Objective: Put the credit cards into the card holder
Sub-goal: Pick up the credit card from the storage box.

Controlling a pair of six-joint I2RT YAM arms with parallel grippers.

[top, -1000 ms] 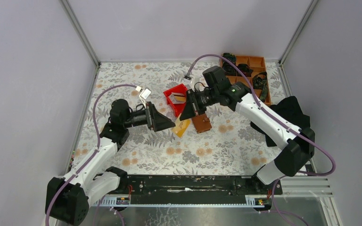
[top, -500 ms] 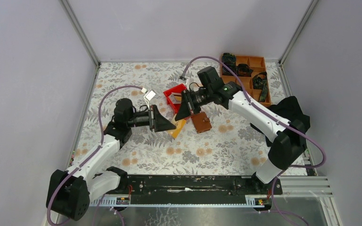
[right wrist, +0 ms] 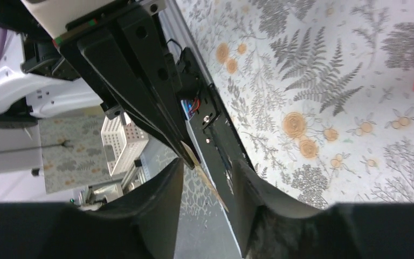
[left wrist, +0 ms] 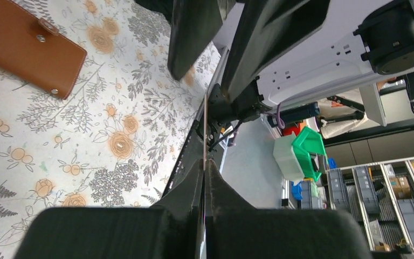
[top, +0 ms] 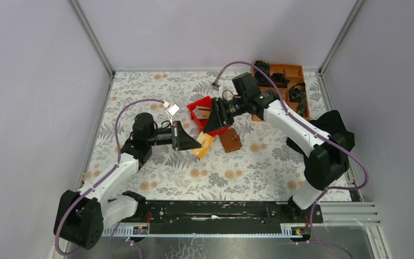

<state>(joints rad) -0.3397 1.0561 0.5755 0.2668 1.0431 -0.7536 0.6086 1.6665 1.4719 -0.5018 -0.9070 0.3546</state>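
Pinches a thin tan-orange card (top: 205, 145) tight in the left gripper (top: 198, 144), just beside the closed brown wallet (top: 230, 140), snap-studded, flat on the floral table (top: 140, 91). Holds the right gripper (top: 208, 128) parted, empty, by the red bin (top: 198, 103).

No text, label, brand or number can be read in any of your three views. The small sticker (top: 140, 230) on the black rail (top: 215, 210) at the near edge of the table (top: 248, 167) is too small to make out. The orange card (top: 203, 145) and the brown card holder (top: 230, 140) show you no legible lettering.
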